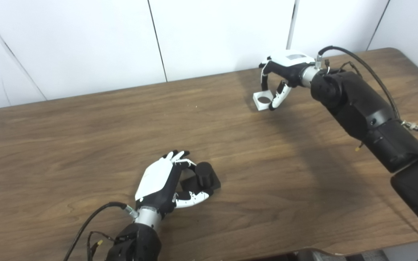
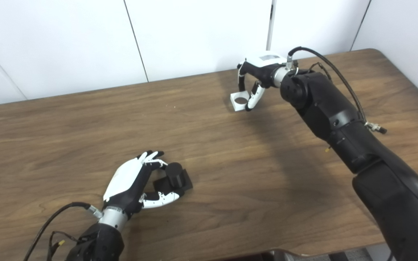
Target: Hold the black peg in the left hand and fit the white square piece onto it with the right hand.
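Note:
The black peg (image 1: 204,176), a short cylinder on a square black base, rests on the table near the front. My left hand (image 1: 165,183) is wrapped around it: fingers curl over its far side and the thumb presses the near edge of the base. The white square piece (image 1: 262,100), with a round hole in its middle, is held just above the table at the far right. My right hand (image 1: 281,74) arches over it from the right, one finger against its far edge and the thumb against its right side. Only the black peg still touches the wood.
The brown wooden table (image 1: 103,145) runs up to a white panelled wall at the back. My right forearm (image 1: 361,108) stretches across the table's right side with a cable looped above it. A cable trails from my left wrist (image 1: 85,224).

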You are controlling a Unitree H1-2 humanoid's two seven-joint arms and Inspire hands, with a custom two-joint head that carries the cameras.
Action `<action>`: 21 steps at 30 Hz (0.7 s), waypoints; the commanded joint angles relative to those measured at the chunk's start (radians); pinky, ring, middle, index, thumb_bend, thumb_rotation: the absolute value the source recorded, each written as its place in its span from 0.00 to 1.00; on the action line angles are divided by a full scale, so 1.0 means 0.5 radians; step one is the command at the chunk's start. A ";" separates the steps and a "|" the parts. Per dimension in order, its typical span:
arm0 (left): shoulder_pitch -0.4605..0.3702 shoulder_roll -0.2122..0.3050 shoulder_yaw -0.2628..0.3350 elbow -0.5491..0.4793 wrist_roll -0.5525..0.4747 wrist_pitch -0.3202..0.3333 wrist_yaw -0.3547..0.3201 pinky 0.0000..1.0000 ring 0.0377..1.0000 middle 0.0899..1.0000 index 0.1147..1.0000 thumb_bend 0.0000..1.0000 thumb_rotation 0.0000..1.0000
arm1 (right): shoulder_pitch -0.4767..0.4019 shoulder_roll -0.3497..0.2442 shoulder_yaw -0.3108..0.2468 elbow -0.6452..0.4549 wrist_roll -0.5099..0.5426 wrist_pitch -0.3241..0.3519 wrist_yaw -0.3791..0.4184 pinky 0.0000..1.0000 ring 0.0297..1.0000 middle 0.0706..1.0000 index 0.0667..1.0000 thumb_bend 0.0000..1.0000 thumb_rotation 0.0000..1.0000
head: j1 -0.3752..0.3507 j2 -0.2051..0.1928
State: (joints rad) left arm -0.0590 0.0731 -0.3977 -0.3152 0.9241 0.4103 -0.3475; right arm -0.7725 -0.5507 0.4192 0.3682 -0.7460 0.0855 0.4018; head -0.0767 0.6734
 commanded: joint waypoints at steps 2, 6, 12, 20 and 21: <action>-0.029 0.018 0.010 0.022 -0.003 0.025 -0.020 1.00 1.00 0.94 0.60 0.55 0.33 | -0.049 -0.053 -0.056 -0.169 -0.001 -0.030 -0.021 1.00 1.00 0.91 0.45 0.52 0.14 | -0.003 0.002; -0.030 0.023 0.008 0.022 -0.003 0.026 -0.028 1.00 1.00 0.94 0.60 0.54 0.33 | -0.008 -0.048 -0.074 -0.330 0.003 -0.051 -0.012 1.00 1.00 0.91 0.45 0.52 0.14 | 0.000 0.005; -0.032 0.021 0.010 0.019 0.001 0.038 -0.039 1.00 1.00 0.94 0.60 0.54 0.31 | 0.044 -0.039 -0.083 -0.568 0.005 -0.083 0.038 1.00 1.00 0.91 0.45 0.52 0.15 | 0.001 0.007; -0.034 0.022 0.012 0.016 0.003 0.038 -0.046 1.00 1.00 0.94 0.59 0.54 0.30 | 0.097 -0.001 -0.100 -0.867 0.041 -0.069 0.151 1.00 1.00 0.92 0.45 0.53 0.15 | 0.000 0.019; -0.034 0.022 0.011 0.015 0.004 0.038 -0.047 1.00 1.00 0.94 0.59 0.54 0.30 | 0.100 0.006 -0.105 -0.916 0.047 -0.055 0.177 1.00 1.00 0.92 0.45 0.53 0.15 | 0.000 0.019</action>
State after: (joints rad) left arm -0.0640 0.0764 -0.3951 -0.3151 0.9215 0.4111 -0.3578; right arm -0.6774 -0.5451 0.3919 -0.0309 -0.7304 0.0602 0.4825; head -0.0767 0.6826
